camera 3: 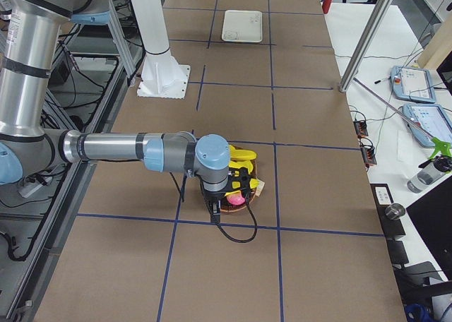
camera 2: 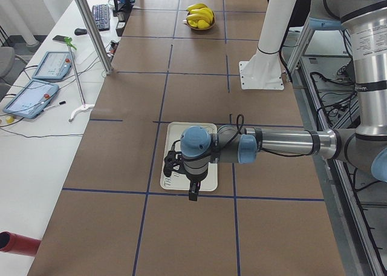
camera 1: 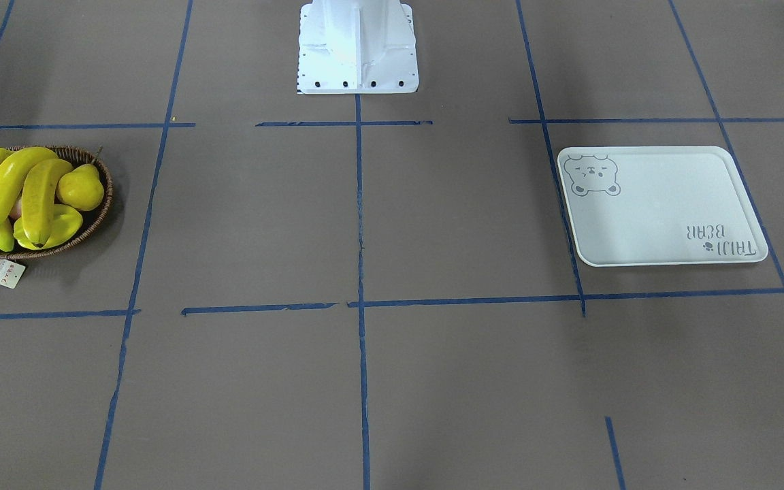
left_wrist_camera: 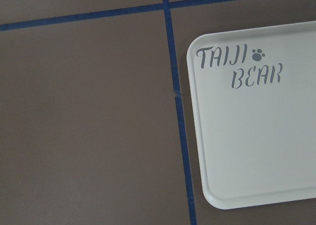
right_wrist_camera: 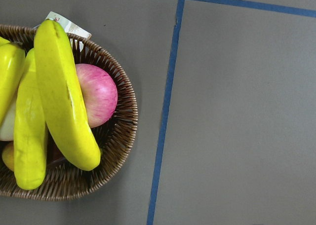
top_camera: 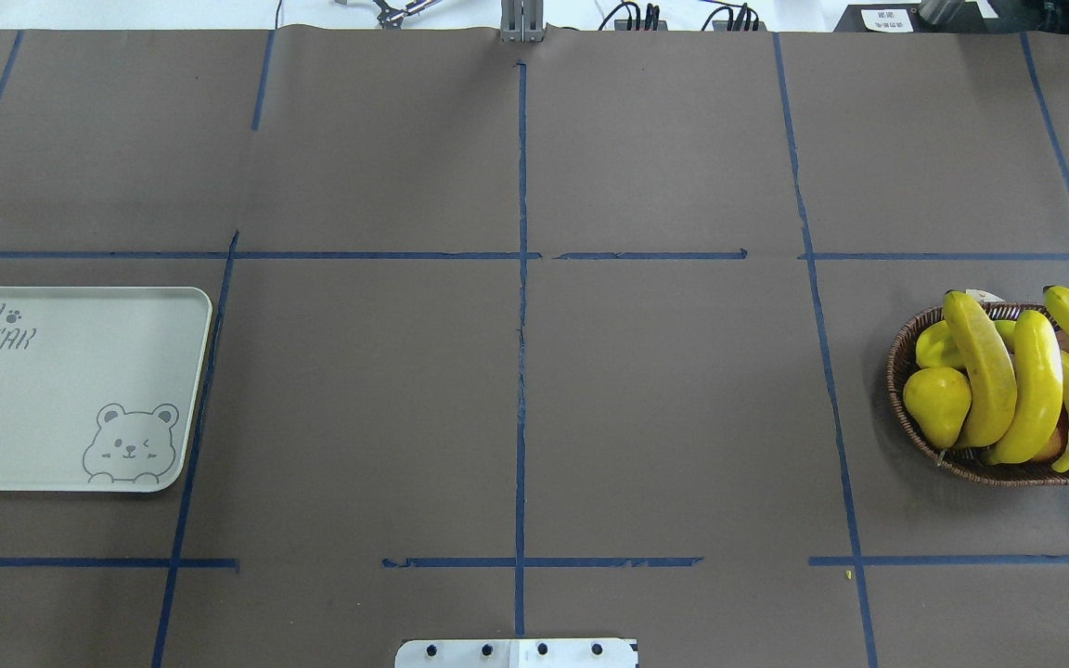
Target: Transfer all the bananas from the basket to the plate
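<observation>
Neither side view lets me tell how wide the jaws of the right gripper (camera 3: pixel 214 207) stand or whether they hold anything. It hangs pointing down above the basket (top_camera: pixel 901 371), at its rim. All four bananas (top_camera: pixel 1036 385) lie in the basket beneath it, side by side across the width, their ends reaching over the wicker rim. Under them sit a yellow pear (top_camera: pixel 935 404) at one end and a red apple (right_wrist_camera: pixel 98 94) against the wall. A paper tag (camera 1: pixel 3 273) lies on the table, touching the basket's outer edge.

The right arm runs level from the robot's side out to the basket, its wrist turned straight down.

Well apart from the basket, at the table's other end, the left gripper (camera 2: pixel 193 193) points down over the near edge of the plate (top_camera: pixel 52 417). Its jaws cannot be judged either. The left arm is likewise stretched level with the wrist bent down. The plate carries no fruit.

From the basket to the plate runs a wide stretch of brown table (top_camera: pixel 664 417) crossed by blue tape lines (top_camera: pixel 521 371).
</observation>
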